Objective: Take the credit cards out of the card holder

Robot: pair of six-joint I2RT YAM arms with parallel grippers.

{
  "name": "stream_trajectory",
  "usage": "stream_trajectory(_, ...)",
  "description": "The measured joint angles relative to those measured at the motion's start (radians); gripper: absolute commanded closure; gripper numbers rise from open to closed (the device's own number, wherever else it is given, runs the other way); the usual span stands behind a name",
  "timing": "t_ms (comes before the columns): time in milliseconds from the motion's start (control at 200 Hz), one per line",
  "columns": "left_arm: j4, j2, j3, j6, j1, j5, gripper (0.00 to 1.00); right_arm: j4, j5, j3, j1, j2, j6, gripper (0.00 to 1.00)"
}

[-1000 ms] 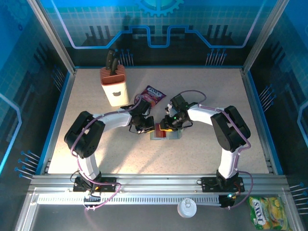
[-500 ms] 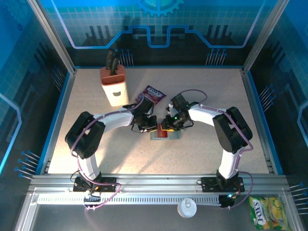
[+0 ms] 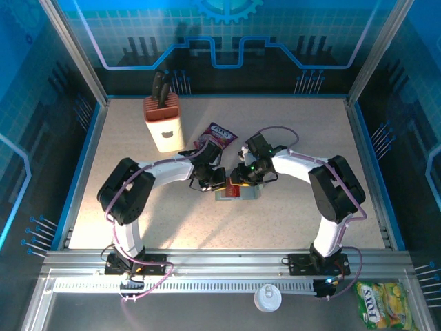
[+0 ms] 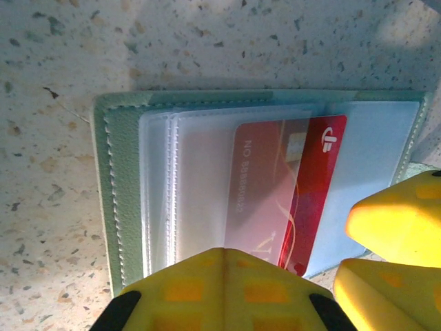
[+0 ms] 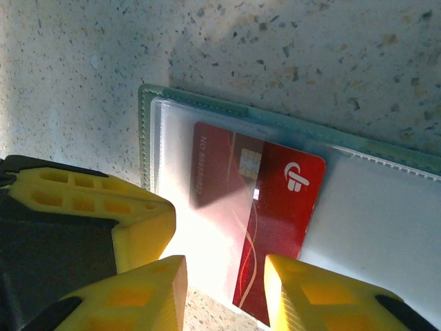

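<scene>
Item: red credit card (image 5: 258,207), half out of its clear sleeve in the card holder (image 4: 117,186), mid-frame on the worktop (image 3: 172,221) in the top view.
Handling: thin, stiff, slick, light; take by the exposed lower edge.
Claws: right claw (image 5: 224,270) spread astride that edge, contact unclear; left claw (image 4: 220,289) pressed together at the holder's lower edge.

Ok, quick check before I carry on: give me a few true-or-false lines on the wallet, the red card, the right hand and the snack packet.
1. The wallet lies open on the table. True.
2. The red card is fully tucked inside its clear sleeve. False: one end sticks out of the sleeve.
3. The right hand has its fingers apart, at the red card's edge. True.
4. The snack packet lies on top of the wallet. False: it lies apart from it, further back on the table.
</scene>
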Motion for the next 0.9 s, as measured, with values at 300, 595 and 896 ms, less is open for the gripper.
stream_trajectory(300, 0.0, 0.013, 0.0, 0.0, 0.0, 0.0, 1.0, 0.004, -0.003, -0.011, -0.002, 0.0, 0.0, 0.63)
stream_trajectory(595, 0.0, 0.013, 0.0, 0.0, 0.0, -0.001, 1.0, 0.011, -0.005, -0.023, -0.009, 0.006, 0.0, 0.63)
stream_trajectory(896, 0.0, 0.013, 0.0, 0.001, 0.0, -0.001, 1.0, 0.015, -0.007, -0.034, -0.009, 0.027, 0.003, 0.63)
